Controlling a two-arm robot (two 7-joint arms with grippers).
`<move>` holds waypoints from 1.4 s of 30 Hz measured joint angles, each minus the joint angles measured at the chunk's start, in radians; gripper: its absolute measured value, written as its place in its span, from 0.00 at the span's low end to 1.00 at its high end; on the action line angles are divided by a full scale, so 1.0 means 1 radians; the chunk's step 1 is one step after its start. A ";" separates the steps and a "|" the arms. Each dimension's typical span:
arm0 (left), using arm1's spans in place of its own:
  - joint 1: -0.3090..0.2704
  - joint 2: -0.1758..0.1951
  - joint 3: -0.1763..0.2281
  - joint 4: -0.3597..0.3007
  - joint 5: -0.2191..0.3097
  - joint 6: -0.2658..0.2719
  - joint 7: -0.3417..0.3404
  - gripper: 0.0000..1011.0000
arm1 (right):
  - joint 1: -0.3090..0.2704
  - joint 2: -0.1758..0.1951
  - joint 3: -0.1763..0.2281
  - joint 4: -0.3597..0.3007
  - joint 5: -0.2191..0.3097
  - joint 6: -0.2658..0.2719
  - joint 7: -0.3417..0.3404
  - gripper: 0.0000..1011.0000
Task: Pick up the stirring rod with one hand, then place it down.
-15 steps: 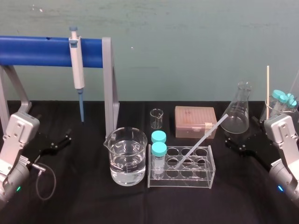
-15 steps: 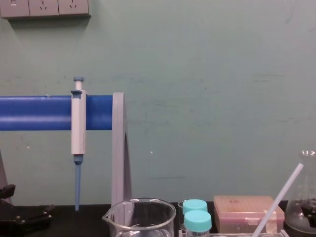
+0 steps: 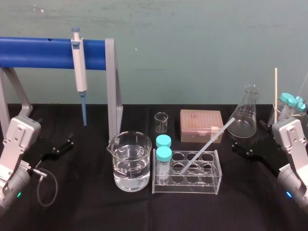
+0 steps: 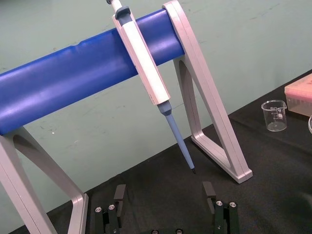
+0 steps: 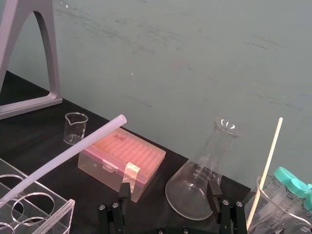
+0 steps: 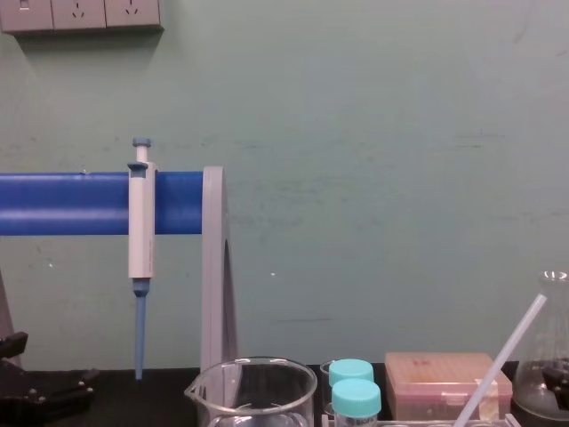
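Head view: you see the rod [image 3: 207, 147] leaning in the rack [image 3: 211, 185], apparently unmoved since the earlier frame. The left gripper [image 3: 63, 146] and right gripper [image 3: 241, 148] sit at the table's sides as before.
Left wrist view: left jaws spread, empty, facing the pipette [image 4: 146, 68].
Right wrist view: right jaws spread, empty, apart from the rod.
Chest view: the rod's top slants up at lower right.

my right fingers [image 5: 125, 191] spread apart | rod [image 5: 68, 156] tilted over rack [image 5: 51, 210], well clear of them | pink box [image 5: 122, 163], flask [image 5: 202, 187] just beyond them | beaker [image 5: 75, 128] farther back
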 joint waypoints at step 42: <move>0.000 0.000 0.000 0.000 0.000 0.000 0.000 0.99 | 0.000 0.000 0.000 0.000 0.000 0.000 0.000 0.99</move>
